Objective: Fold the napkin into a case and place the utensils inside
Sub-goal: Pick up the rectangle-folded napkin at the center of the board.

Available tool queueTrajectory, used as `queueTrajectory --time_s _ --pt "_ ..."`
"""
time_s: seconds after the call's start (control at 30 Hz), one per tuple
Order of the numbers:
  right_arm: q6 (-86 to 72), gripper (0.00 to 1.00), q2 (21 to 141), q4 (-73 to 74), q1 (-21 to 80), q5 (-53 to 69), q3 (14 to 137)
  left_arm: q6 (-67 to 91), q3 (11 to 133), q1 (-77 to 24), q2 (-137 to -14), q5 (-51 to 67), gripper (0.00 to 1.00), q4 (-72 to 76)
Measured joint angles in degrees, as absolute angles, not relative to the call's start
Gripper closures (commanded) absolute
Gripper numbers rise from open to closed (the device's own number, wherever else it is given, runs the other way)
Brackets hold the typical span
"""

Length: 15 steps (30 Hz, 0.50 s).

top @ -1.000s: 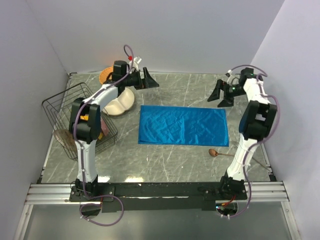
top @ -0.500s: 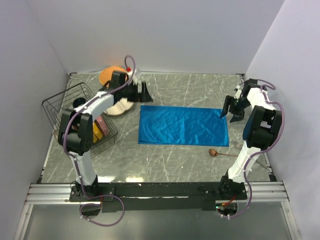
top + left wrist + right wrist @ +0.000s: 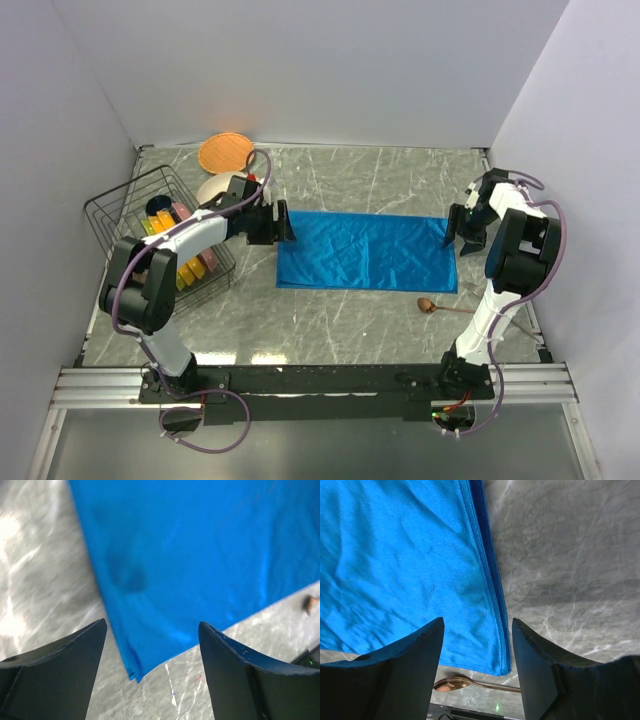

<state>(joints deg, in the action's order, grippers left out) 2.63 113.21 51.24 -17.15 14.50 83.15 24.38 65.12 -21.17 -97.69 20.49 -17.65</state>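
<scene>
The grey marbled bench (image 3: 350,320) carried everything, and the bright blue, slightly shiny cloth napkin (image 3: 365,250) lay flat near its middle as a wide rectangle, with stacked layers showing along its right edge. The left gripper (image 3: 152,625) sat low over the napkin's left edge, near the front corner, jaws apart and holding nothing. The right gripper (image 3: 477,622) sat the same way over the right edge, jaws apart and empty. The step in hand looked like pinching both short ends to fold the cloth narrower. To do that well, each pair of jaws would need to catch every layer at the edge rather than only the top one, and both ends should then lift and travel together so the fold lands straight. At the left, the black wire basket (image 3: 120,205) held flat pink, yellow and orange plates (image 3: 185,265) standing on edge, plus a dark round item I could not identify. An orange round plate (image 3: 225,152) lay at the far side, with a white dish (image 3: 212,188) partly hidden behind the left arm. The small copper-coloured metal spoon (image 3: 428,305) rested on the bench just in front of the napkin's right corner, apart from it.
</scene>
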Motion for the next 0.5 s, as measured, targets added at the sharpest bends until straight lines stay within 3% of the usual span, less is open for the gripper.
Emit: queueTrajectory --time_s 0.37,0.5 --pt "2.63 0.36 113.75 49.23 -17.15 14.33 81.38 30.30 67.88 -25.89 -102.94 7.81 0.48 -21.02" --pt "2.63 0.35 113.75 49.08 -17.15 14.13 81.06 31.55 69.32 -26.74 -105.95 4.10 0.52 -22.20"
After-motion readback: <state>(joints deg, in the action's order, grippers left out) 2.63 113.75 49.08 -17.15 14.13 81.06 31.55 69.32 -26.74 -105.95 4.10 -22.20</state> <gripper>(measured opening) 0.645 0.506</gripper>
